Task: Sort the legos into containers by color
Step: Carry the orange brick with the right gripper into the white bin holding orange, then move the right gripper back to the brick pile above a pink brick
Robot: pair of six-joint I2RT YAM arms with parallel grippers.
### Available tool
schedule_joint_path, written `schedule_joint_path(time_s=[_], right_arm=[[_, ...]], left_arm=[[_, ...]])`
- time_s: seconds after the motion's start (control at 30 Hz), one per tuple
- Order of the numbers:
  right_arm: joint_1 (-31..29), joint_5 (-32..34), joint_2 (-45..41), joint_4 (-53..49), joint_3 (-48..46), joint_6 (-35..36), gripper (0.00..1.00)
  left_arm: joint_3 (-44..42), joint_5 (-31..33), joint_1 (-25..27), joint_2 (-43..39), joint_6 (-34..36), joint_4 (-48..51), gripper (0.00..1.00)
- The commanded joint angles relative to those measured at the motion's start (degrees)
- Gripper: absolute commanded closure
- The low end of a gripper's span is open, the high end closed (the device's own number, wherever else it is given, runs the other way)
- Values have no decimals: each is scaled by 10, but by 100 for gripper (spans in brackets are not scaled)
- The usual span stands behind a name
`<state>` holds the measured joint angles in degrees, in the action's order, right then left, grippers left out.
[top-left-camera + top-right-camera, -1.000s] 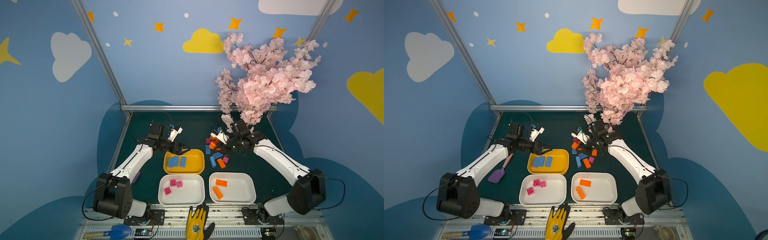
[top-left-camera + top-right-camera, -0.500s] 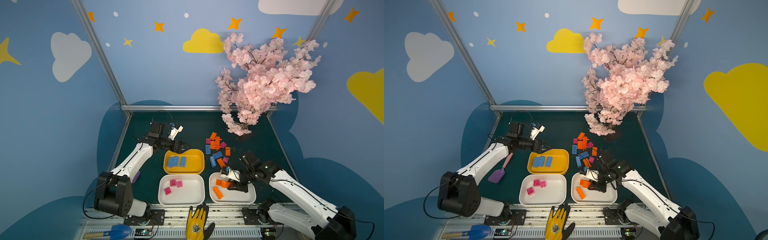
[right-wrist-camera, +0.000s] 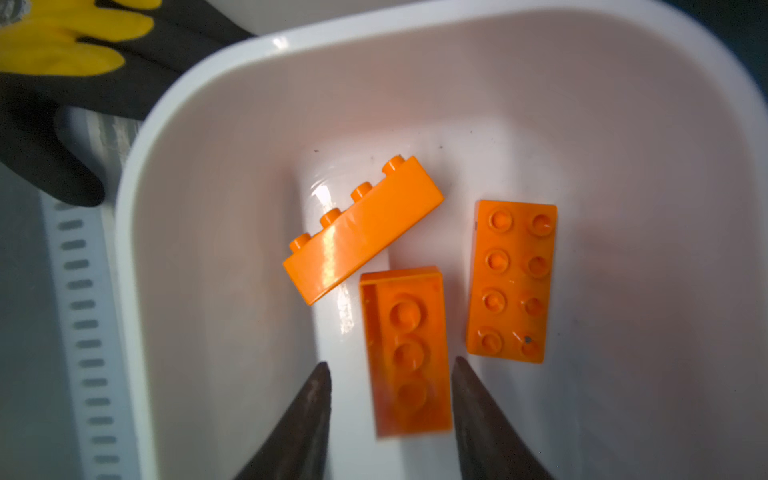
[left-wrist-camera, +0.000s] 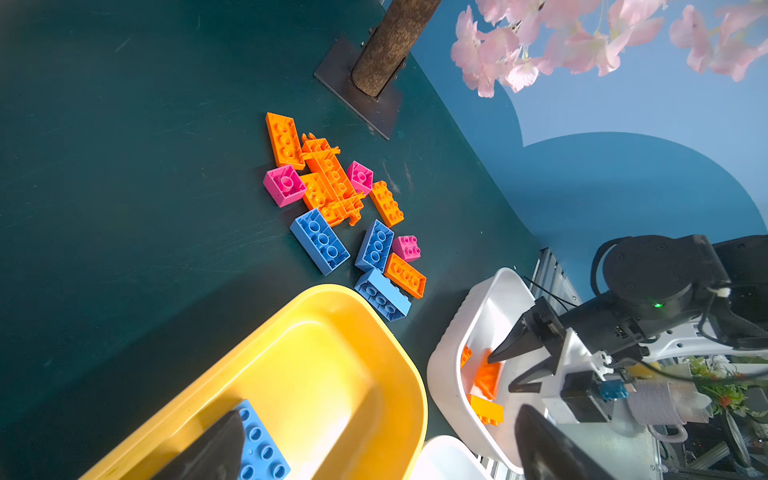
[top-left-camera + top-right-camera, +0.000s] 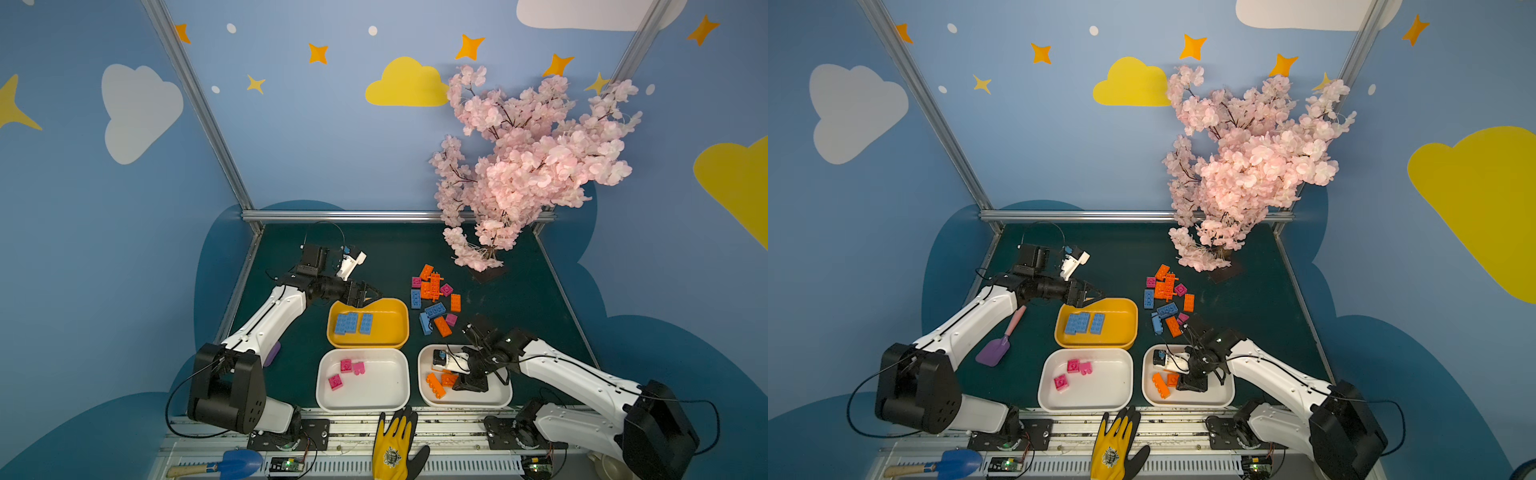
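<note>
Right gripper [image 3: 390, 362] sits low inside the right white tray [image 3: 208, 199]. Its jaws are parted and gripping nothing. The released orange brick [image 3: 405, 353] lies underside-up between them, and its outline is smeared, so it has probably only just landed. A second ago this gripper was clamped shut at the loose pile [image 5: 434, 297] on the counter [image 5: 519, 299]. Half a second ago it was already above this tray with its load. The change, then, is that the carry is finished and the let-go has just happened. Beside the new piece lie a tipped orange brick [image 3: 361, 232] and a flat orange brick [image 3: 511, 282], studs up, which makes three orange in this tray. Left gripper [image 5: 368, 293] is spread wide and empty, hovering at the far rim of the yellow tray [image 5: 395, 332], and has not moved over the same second. That tray holds three blue bricks [image 5: 353, 323]. The middle white tray [image 5: 386, 386] holds three pink bricks [image 5: 347, 372]. All three colours are correctly separated so far. The pile still shows roughly ten mixed pieces, including the orange lattice piece [image 4: 328, 183], so I judge the sort about half done. The likely next step is for the right arm to lift clear and return to the pile.
</note>
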<state>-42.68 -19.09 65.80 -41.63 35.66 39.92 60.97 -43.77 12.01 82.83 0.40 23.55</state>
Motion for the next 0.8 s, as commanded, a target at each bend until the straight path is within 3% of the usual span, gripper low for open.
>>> schedule_joint_path(time_s=[0.0,0.07,0.13,0.27,0.4,0.6,0.77], right_arm=[[-5,-9,7,-9,50,-15,41],[-5,22,10,-34,87,-17,37],[0,70,15,-36,131,-63,37],[38,60,61,-6,209,-126,35],[59,59,163,5,318,-249,34],[66,149,351,-27,498,-484,37],[77,172,459,-29,589,-595,38]], left_arm=[[15,-9,-2,-7,8,16,0],[17,-9,-2,-8,10,20,0],[18,-7,-2,-10,10,22,0],[20,-2,-2,-11,10,23,0],[18,3,-3,-15,7,22,0],[10,5,-8,-26,12,29,0],[-3,3,-20,-43,14,30,0]])
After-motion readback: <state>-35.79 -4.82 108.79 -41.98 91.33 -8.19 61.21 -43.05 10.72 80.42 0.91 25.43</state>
